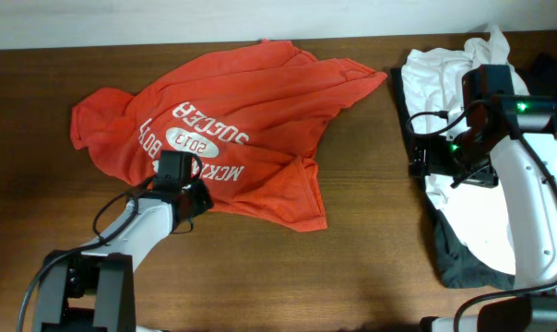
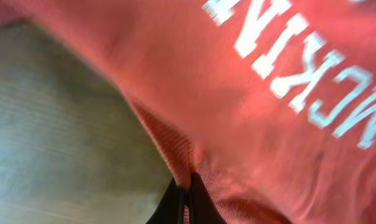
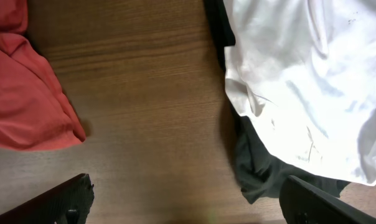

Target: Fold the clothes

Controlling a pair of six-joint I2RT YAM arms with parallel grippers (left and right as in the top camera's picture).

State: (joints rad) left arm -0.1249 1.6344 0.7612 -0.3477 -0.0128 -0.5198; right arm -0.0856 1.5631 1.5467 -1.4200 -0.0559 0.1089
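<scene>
Orange-red short-sleeved T-shirt with white block lettering (image 1: 232,138) sprawls crumpled at ten o'clock on the brown wooden table (image 1: 352,249). The left gripper (image 2: 187,190), at the shirt's six o'clock, is clamped on its hem. At three o'clock, the right gripper (image 3: 185,199), jaws wide apart, hangs beside a white tee (image 1: 477,212) lying on dark cloth (image 1: 452,263).

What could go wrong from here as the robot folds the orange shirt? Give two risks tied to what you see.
1. The left end effector is shut on only a thin edge of the orange shirt; it may slip out when lifted.
2. The shirt lies crumpled and the right end effector hangs open apart from it, so a one-sided pull may drag it rather than fold it.
</scene>
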